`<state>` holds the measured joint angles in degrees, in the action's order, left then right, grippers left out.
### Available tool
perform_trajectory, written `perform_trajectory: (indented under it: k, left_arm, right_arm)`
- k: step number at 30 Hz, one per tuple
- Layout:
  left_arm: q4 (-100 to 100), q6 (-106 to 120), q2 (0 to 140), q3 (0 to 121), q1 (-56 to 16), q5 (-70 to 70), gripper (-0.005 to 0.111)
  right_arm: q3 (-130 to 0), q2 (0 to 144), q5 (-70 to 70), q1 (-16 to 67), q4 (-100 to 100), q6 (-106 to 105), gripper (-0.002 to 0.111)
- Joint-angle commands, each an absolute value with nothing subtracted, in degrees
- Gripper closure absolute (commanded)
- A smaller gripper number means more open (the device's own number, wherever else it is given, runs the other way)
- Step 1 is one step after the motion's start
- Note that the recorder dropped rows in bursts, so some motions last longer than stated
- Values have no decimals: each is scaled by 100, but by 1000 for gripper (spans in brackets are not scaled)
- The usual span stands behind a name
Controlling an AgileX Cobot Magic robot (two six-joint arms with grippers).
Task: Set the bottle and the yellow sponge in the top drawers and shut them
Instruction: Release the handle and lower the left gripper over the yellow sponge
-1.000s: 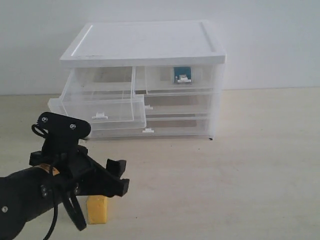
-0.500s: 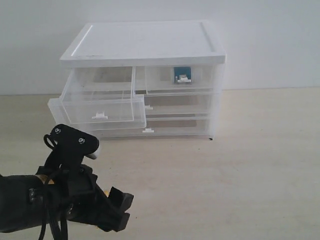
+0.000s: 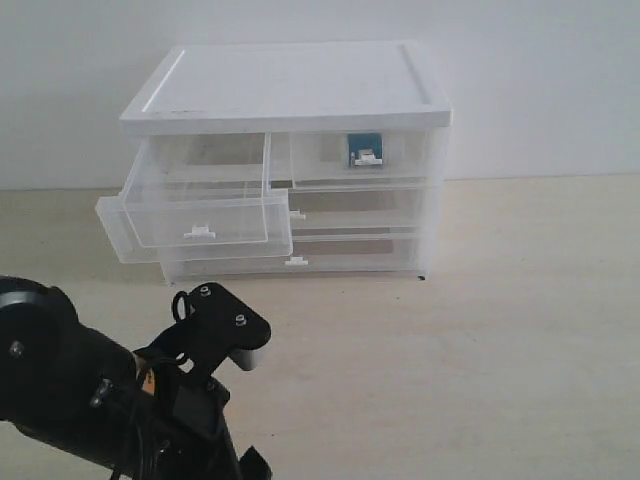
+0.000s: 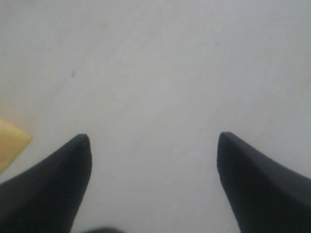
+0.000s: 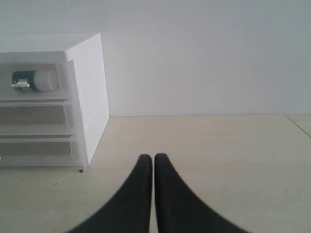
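The bottle (image 3: pixel 366 151) lies on its side inside the shut top right drawer (image 3: pixel 330 165); it also shows in the right wrist view, bottle (image 5: pixel 34 80). The top left drawer (image 3: pixel 200 215) is pulled out and holds nothing that I can see. In the exterior view my left arm (image 3: pixel 70 395) covers the yellow sponge. Only a corner of the yellow sponge (image 4: pixel 10 141) shows in the left wrist view, outside one finger. My left gripper (image 4: pixel 153 138) is open over bare table. My right gripper (image 5: pixel 154 156) is shut and empty, apart from the cabinet.
The white-topped cabinet (image 3: pixel 290 85) stands at the back against a pale wall, with two full-width drawers (image 3: pixel 350 250) shut below the top pair. The open drawer juts out over the table (image 3: pixel 480 330) near my left arm.
My left arm has sunk toward the front edge and swung right. It now hides the sponge, which showed beside the gripper a second ago. The drawers have not moved.
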<state>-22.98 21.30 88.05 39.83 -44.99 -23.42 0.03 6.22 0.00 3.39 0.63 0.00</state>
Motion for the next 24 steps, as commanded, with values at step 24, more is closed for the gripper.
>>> perform_trajectory:
  k: [24]
  left_arm:
    - [7222,-9158,9817,4028,-4522,-2266,30]
  right_arm:
    - [0,592,0,286,75,-38,108]
